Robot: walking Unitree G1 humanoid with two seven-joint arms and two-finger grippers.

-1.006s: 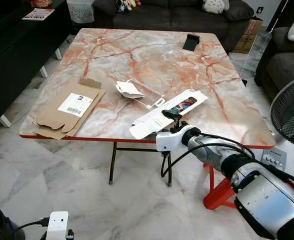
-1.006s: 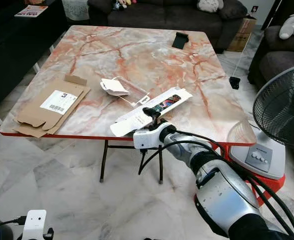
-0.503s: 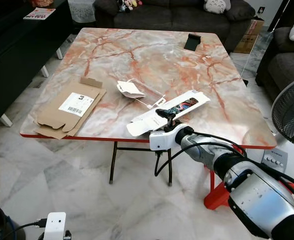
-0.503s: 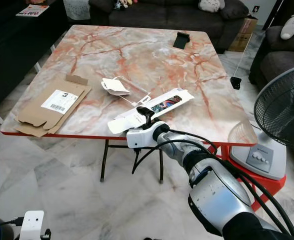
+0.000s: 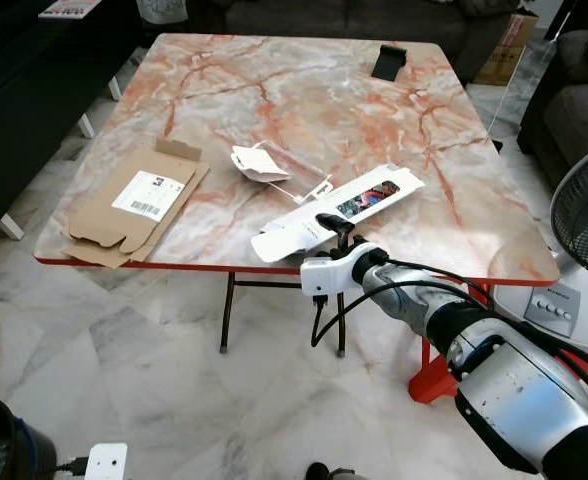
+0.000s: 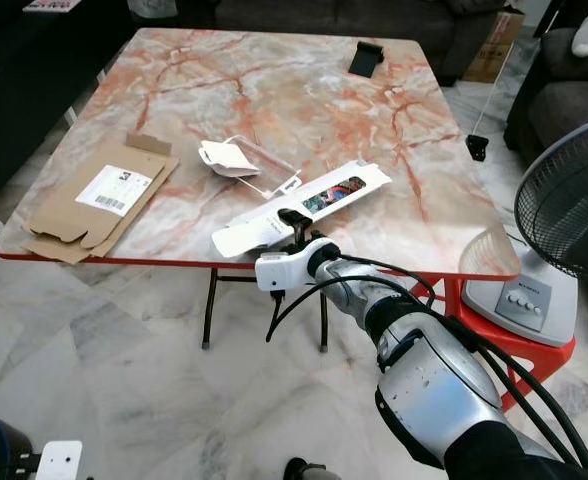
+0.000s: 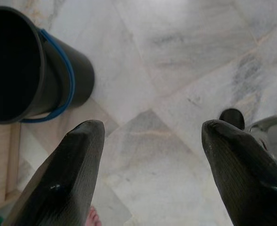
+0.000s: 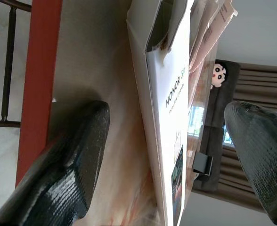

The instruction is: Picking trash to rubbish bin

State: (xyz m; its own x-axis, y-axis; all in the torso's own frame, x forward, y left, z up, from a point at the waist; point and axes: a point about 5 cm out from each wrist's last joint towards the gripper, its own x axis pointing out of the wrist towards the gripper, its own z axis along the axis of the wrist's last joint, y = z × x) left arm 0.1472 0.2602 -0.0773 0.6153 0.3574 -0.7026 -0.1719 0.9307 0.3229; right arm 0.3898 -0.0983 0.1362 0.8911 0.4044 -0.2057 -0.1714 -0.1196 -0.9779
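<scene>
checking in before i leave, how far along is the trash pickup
Nothing looks binned yet. The right pincer is open at the table edge, straddling the white box. The cardboard and clear packet also lie on the table. The left pincer hangs open near the bin.

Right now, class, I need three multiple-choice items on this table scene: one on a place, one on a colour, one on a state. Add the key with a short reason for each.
1. Where does the flattened cardboard box lie on the table?
A. at its near left corner
B. at its far right corner
C. on the floor beneath it

2. What colour is the table's edge trim?
A. blue
B. red
C. green

3. How do the right gripper fingers stand?
A. shut on the long white package
B. shut on nothing
C. open, either side of the long white package

Key: 1 A, the cardboard sits by the near left corner. 2 B, a red band runs along the near edge. 3 C, the right wrist view shows both fingers spread with the package between.
</scene>
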